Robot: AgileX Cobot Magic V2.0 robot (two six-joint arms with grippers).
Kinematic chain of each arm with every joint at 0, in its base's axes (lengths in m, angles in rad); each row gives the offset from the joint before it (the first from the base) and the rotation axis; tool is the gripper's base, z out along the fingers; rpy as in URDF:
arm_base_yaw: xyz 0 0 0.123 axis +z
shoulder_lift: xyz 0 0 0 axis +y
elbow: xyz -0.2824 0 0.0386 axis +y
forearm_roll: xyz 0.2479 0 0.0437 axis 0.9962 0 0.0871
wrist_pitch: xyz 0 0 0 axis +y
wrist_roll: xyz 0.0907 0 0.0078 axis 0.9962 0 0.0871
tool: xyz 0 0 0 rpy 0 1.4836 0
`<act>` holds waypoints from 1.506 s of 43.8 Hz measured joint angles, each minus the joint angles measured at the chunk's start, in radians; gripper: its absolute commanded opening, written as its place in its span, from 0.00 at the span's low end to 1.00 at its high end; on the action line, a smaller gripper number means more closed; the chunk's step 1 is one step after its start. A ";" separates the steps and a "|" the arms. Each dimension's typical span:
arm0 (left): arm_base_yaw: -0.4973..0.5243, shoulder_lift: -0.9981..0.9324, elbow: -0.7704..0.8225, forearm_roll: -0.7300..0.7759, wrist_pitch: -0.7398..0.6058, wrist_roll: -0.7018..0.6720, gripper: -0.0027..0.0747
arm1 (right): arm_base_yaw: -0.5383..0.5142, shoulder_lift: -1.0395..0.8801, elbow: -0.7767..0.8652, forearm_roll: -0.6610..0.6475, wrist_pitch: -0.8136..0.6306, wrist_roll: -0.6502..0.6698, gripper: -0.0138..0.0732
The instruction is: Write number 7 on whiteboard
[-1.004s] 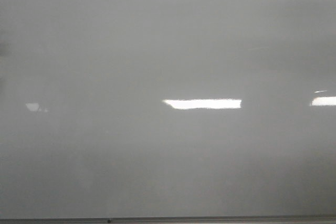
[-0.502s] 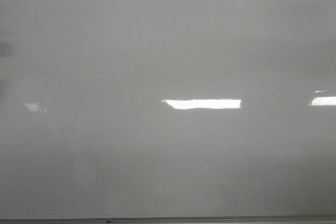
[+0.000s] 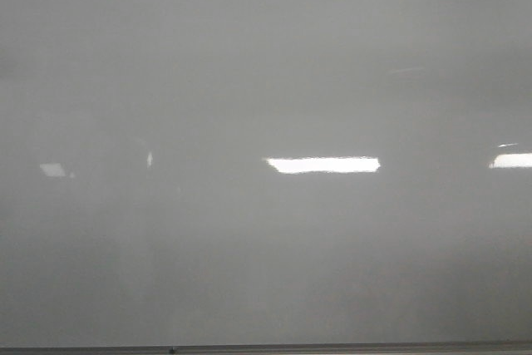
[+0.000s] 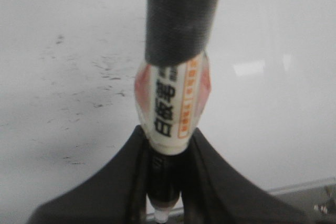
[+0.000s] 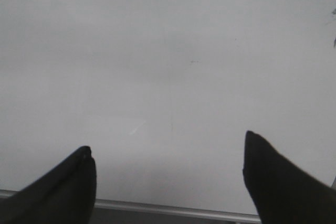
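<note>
The whiteboard (image 3: 266, 64) fills the front view, glossy pale grey, with its thin metal frame along the near edge. No drawn number 7 shows on it in any view. My left gripper (image 4: 167, 145) is shut on a marker (image 4: 173, 98), white and orange with black print and a black taped end, seen over the whiteboard (image 4: 273, 129). The marker's tip is in view. My right gripper (image 5: 167, 153) is open and empty above the whiteboard (image 5: 168, 51), near its frame. Neither gripper shows in the front view.
Bright rectangular light reflections (image 3: 322, 165) lie on the board. Faint black smudges (image 4: 100, 69) speckle the board in the left wrist view. The grey frame edge (image 5: 173, 211) runs just below the right fingers.
A dim reflected shadow on the board's left has shifted rightward, with a small bright glint now at left centre. The board surface is otherwise unchanged.
</note>
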 measured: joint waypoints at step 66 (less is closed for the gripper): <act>-0.719 0.246 -0.216 -0.180 0.284 0.645 0.01 | 0.621 0.562 -0.310 0.375 0.192 -0.802 0.84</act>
